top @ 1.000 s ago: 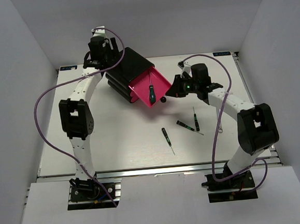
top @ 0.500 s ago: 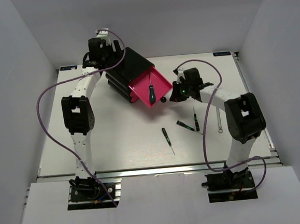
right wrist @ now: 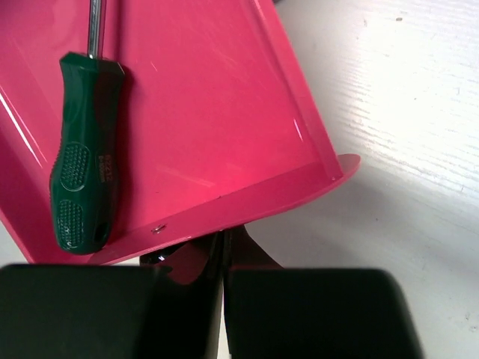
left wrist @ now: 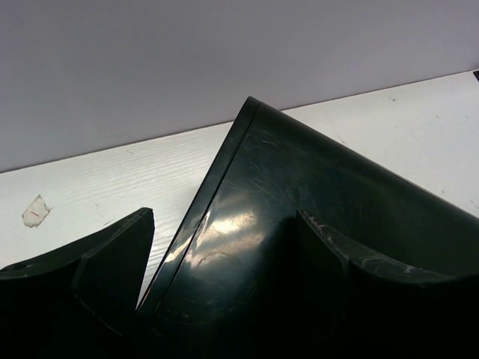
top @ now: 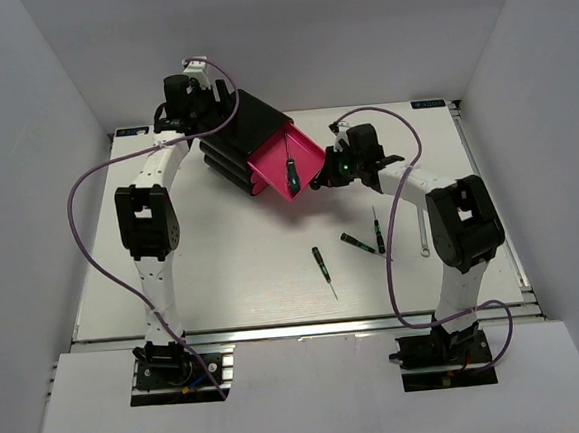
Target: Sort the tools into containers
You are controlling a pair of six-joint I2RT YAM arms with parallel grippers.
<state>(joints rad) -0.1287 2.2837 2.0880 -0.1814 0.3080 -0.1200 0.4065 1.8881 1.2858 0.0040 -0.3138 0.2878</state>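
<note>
Here, right jaws shut at the front of the pink drawer, screwdriver inside; left jaws over casing, grip unclear

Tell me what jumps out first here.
The pink drawer stands open from the black casing at the far middle of the table, with a green screwdriver lying in it. The right gripper is shut at the drawer's front edge, and the left gripper is at the casing's back. Three small screwdrivers and a wrench lie loose nearer the arms.
</note>
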